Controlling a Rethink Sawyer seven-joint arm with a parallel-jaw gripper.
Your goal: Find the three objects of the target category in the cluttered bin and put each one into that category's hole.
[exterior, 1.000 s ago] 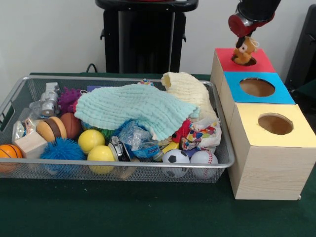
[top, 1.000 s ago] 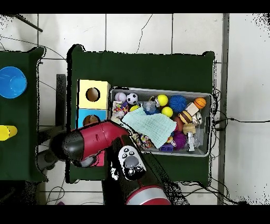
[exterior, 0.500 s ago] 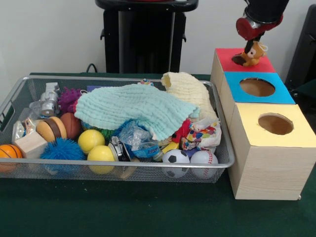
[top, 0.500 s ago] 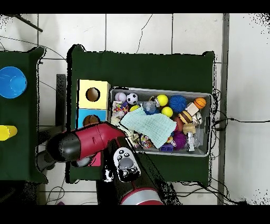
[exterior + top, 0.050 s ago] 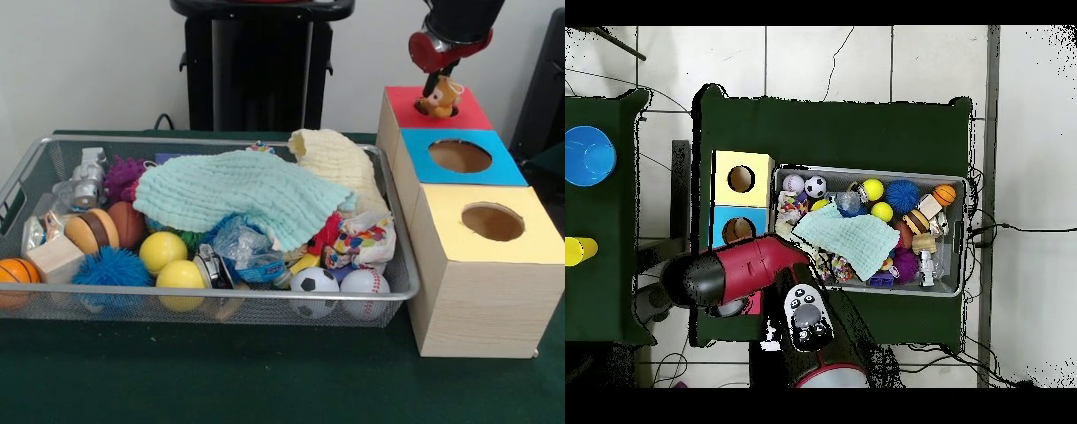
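A red and black robot arm [image 5: 450, 31] reached down from the upper right of the front view, its tool [image 5: 434, 88] clamped on a small brown and cream stuffed animal [image 5: 439, 97]. The toy hung over the round hole [image 5: 439, 109] in the red top of the farthest of three wooden boxes, its lower end at the hole's rim. Next in the row, toward the lower right, sat a box with a blue top [image 5: 461, 156] and then one with a yellow top [image 5: 490, 223], each with its own round hole.

To the left of the boxes, a wire mesh bin [image 5: 212, 296] stood on the green counter [image 5: 221, 380], crowded with odds and ends. A pale green cloth [image 5: 238, 196] lay spread across the middle of the heap, with a cream cloth [image 5: 335, 159] bunched at its upper right. Along the bin's front edge sat two yellow balls [image 5: 172, 262], a spiky blue ball [image 5: 110, 267], a small soccer ball [image 5: 314, 281] and a baseball [image 5: 364, 283]; a miniature basketball [image 5: 16, 272] rested in the lower left corner.

From overhead, the arm [image 5: 735, 275] covered the red box, leaving the yellow box [image 5: 742, 179] and part of the blue one visible beside the bin [image 5: 955, 240].
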